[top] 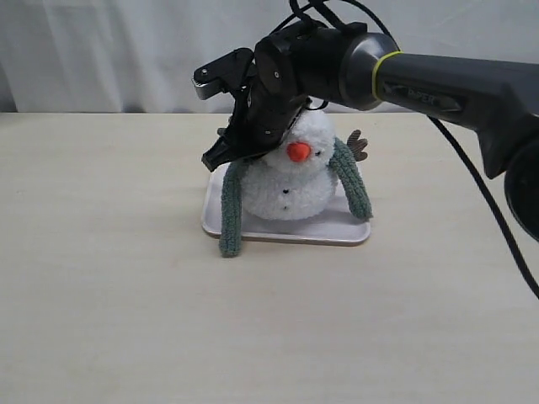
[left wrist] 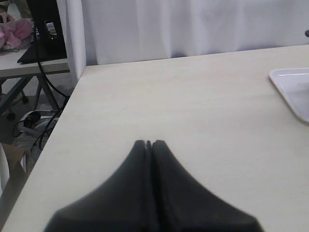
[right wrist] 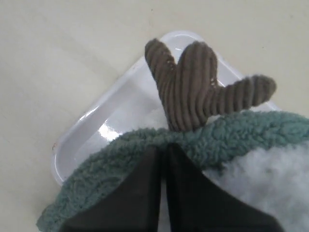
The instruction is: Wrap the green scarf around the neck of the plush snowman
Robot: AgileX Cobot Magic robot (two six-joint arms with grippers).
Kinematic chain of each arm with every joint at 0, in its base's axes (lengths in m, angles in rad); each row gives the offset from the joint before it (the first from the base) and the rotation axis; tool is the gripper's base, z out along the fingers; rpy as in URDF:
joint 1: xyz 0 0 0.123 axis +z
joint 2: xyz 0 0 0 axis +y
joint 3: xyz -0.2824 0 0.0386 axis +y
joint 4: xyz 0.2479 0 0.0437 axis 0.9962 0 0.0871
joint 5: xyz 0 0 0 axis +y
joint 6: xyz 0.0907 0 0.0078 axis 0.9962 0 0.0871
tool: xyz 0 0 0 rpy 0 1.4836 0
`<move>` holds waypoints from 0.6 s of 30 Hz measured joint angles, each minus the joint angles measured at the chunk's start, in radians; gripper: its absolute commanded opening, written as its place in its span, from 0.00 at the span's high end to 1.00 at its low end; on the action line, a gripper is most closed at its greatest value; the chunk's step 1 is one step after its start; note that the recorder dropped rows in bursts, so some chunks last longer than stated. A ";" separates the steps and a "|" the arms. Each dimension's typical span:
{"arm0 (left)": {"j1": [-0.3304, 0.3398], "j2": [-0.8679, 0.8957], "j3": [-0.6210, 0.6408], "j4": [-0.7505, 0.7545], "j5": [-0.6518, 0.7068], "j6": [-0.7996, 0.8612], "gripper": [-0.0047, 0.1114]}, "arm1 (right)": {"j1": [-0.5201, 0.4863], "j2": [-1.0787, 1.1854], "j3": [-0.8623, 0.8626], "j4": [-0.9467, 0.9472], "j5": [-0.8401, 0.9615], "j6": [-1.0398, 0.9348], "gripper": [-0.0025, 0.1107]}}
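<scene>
Roughly halfway: plush snowman on tray near surface far edge; green scarf draped behind its neck, ends hanging both sides, uncrossed; right tool closed, pinching scarf; left tool closed, empty.

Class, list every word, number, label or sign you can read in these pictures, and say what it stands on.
No text can be read anywhere.
Dark marking on the right arm: too blurred to read.
The plush snowman, green scarf and white tray bear no lettering.
</scene>
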 measured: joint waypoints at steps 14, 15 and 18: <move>0.000 0.000 0.000 0.000 0.000 0.000 0.96 | -0.040 -0.143 0.000 0.007 0.157 0.050 0.65; 0.000 0.000 0.000 0.000 0.000 0.000 0.96 | -0.058 -0.154 0.000 0.009 0.183 0.055 0.61; 0.000 0.000 0.000 0.000 0.000 0.000 0.96 | -0.115 -0.177 0.000 0.009 0.262 0.066 0.55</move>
